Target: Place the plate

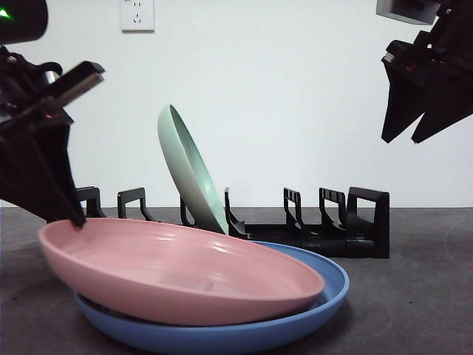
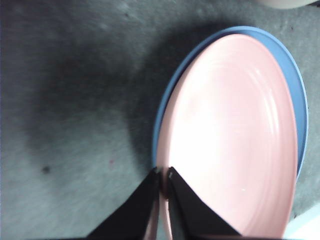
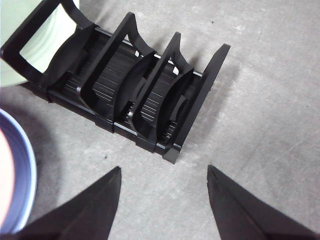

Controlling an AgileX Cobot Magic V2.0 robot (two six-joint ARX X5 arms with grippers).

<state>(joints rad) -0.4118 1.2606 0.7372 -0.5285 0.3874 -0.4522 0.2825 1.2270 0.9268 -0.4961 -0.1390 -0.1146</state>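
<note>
A pink plate (image 1: 185,270) lies tilted on top of a blue plate (image 1: 295,325) at the front of the table. My left gripper (image 1: 74,220) is shut on the pink plate's left rim; in the left wrist view its jaws pinch the rim of the pink plate (image 2: 230,140) over the blue plate (image 2: 295,90). A pale green plate (image 1: 188,170) stands leaning in a slot of the black dish rack (image 1: 332,225). My right gripper (image 1: 410,137) hangs open and empty high at the right, above the rack's end (image 3: 145,100).
The rack's slots to the right of the green plate (image 3: 30,45) hold nothing. A white wall with a socket (image 1: 137,15) stands behind. The dark grey tabletop (image 3: 265,90) surrounds the rack.
</note>
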